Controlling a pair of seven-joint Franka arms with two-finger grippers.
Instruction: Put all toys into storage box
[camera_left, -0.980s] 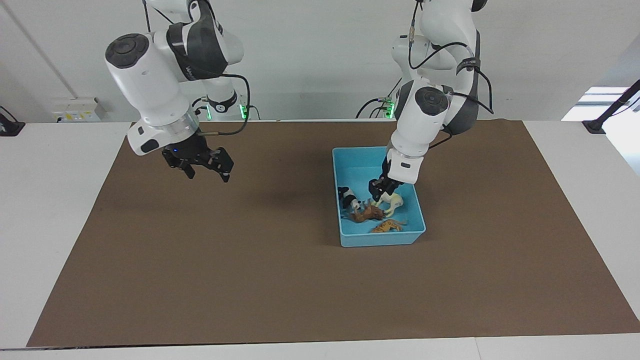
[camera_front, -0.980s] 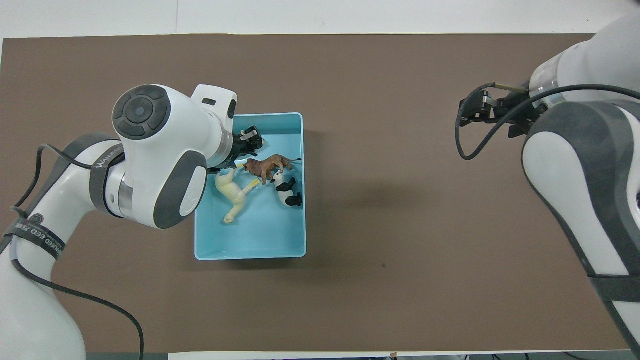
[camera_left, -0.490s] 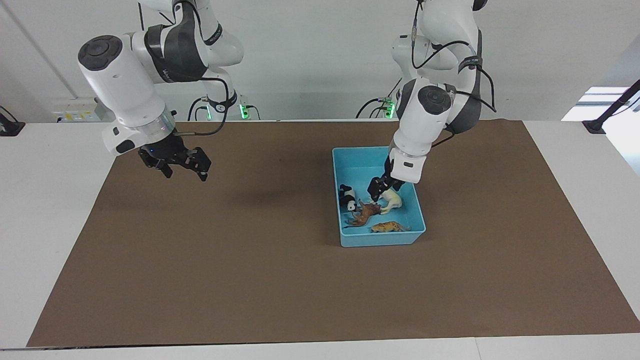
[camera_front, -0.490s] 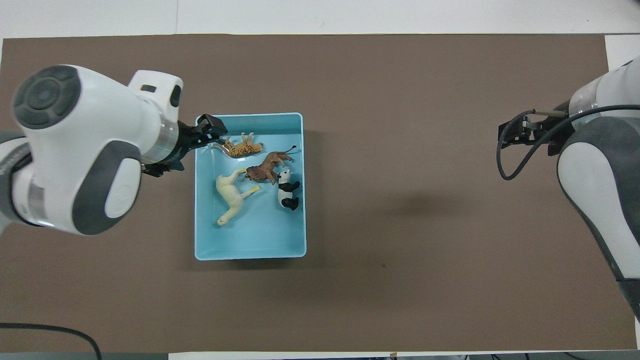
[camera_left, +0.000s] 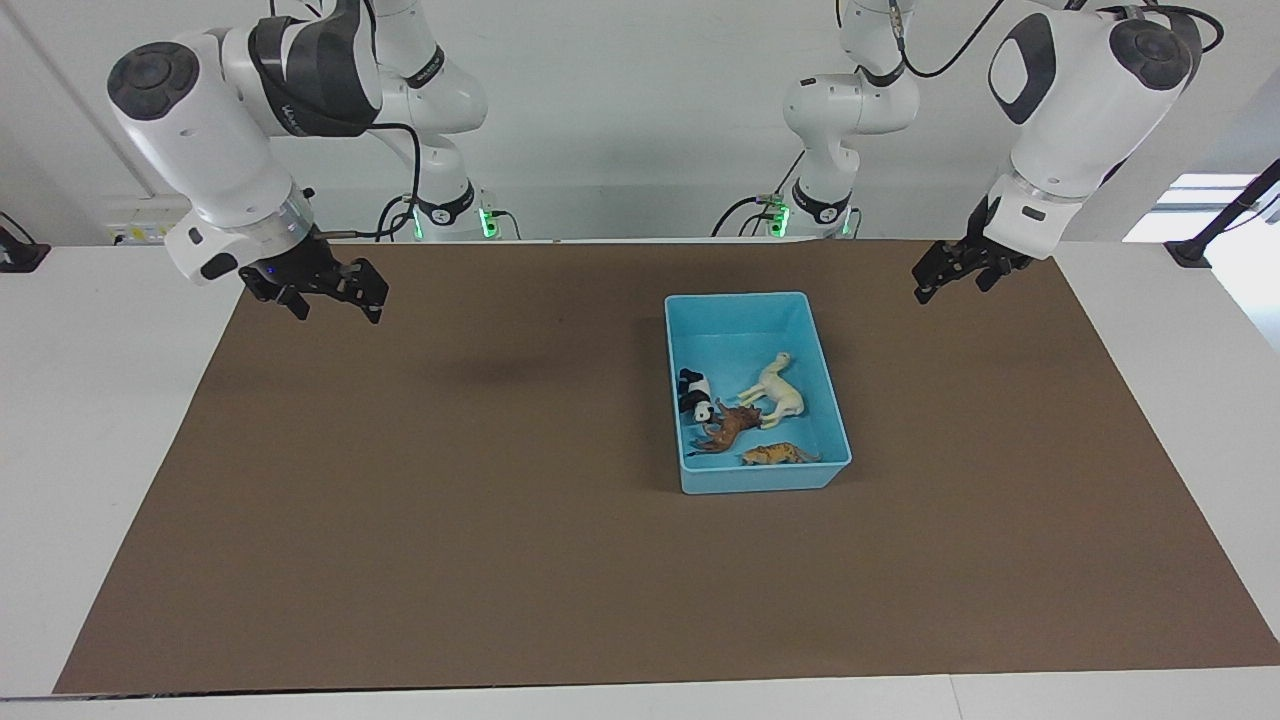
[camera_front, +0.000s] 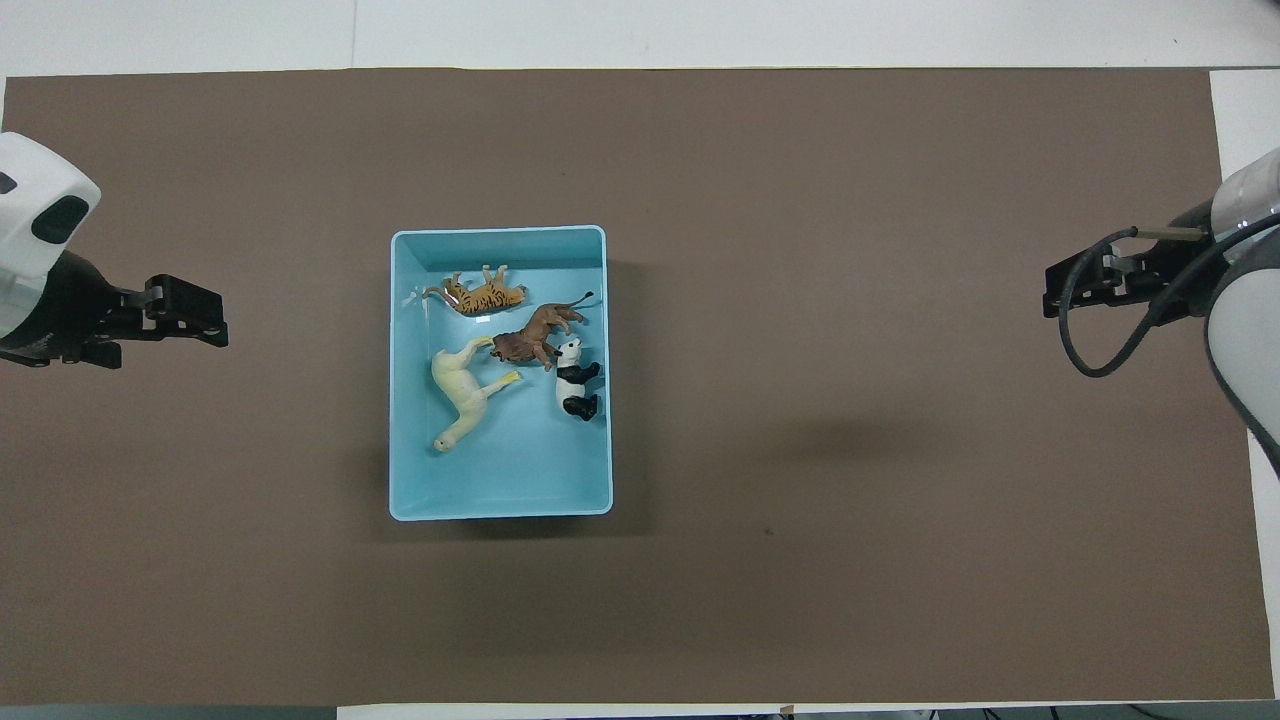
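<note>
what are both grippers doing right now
Left gripper: open, holding nothing, over the mat.
Right gripper: open, holding nothing, over the mat.

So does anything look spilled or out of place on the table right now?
Nothing stands out. All four toys, the horse, spotted cat, lion and panda, lie inside the blue box, which sits square on the brown mat.

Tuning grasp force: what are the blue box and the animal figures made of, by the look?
Storage box: likely moulded plastic, smooth, uniform light blue with thin rim. Cream llama, lion, spotted cat, panda: probably hard plastic or vinyl; painted markings, moulded limbs. Hardness is not visible.
</note>
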